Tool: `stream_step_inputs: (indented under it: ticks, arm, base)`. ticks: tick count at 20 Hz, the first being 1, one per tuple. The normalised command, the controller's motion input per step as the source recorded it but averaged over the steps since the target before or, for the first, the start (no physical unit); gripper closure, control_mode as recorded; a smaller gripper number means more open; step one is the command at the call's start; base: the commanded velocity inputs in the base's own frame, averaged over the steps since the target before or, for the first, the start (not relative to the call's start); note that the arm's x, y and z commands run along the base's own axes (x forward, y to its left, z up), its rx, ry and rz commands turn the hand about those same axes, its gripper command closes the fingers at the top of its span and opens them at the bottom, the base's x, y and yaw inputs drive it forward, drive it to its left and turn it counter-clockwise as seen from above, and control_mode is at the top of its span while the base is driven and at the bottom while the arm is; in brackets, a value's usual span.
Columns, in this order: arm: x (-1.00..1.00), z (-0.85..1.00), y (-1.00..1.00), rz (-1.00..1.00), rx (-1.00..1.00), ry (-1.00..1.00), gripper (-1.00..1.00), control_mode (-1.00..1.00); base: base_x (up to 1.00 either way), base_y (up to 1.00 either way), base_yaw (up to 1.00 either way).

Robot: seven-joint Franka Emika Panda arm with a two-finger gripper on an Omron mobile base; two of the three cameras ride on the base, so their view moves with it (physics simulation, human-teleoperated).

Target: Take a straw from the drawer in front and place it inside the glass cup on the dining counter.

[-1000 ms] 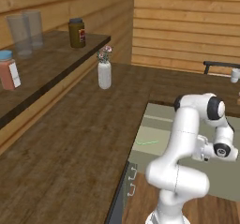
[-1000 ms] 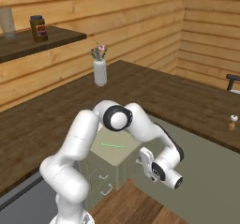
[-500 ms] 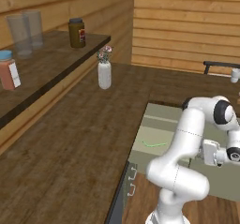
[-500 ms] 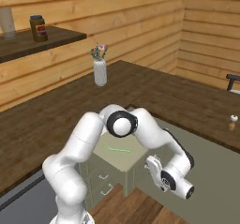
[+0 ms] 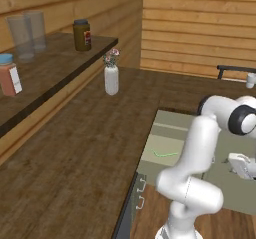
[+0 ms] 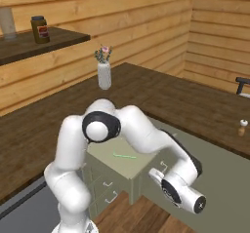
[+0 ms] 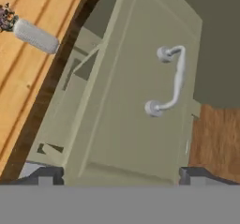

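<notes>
Change: the gripper [image 7: 121, 175] has come down and reached toward the drawer [image 6: 128, 165] handle [image 7: 169, 80] — a second ago the arm sat higher and closer in.
Meaning: the drawer stands pulled out, so the opening step looks finished and the pick comes next.
Jaws: spread wide, holding nothing.
Straw [image 6: 124, 155]: flat on the drawer floor, near its middle.
Straw vs jaws: well apart — the jaws face the front panel, low, outside the drawer's front edge.

light: even, bright | shadows: faint | blur: slight softness, low-resolution render
</notes>
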Motion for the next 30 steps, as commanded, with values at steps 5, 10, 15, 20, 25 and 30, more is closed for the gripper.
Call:
stream_step_inputs:
  ticks: [5,10,15,20,25,30]
  arm:
    - [-0.48,1.0,0.1,-0.07,-0.29,0.01,-1.0,-1.0]
    - [-0.11,1.0,0.31,-0.06,-0.21,0.08,-1.0,-1.0]
    - [0.01,1.0,0.36,-0.01,-0.09,0.27,-1.0,-1.0]
    - [0.38,0.96,0.54,0.0,-0.02,0.43,-1.0,-1.0]
    - [0.82,0.17,0.59,0.02,0.0,0.4,-1.0,-1.0]
    - [0.61,-0.06,0.36,0.0,0.0,0.09,-1.0,-1.0]
  base:
    - [0.0,0.0,0.0]
    - [0.0,0.0,0.0]
    - [0.0,0.0,0.0]
    - [0.0,0.0,0.0]
    - [0.0,0.0,0.0]
    - [0.0,0.0,0.0]
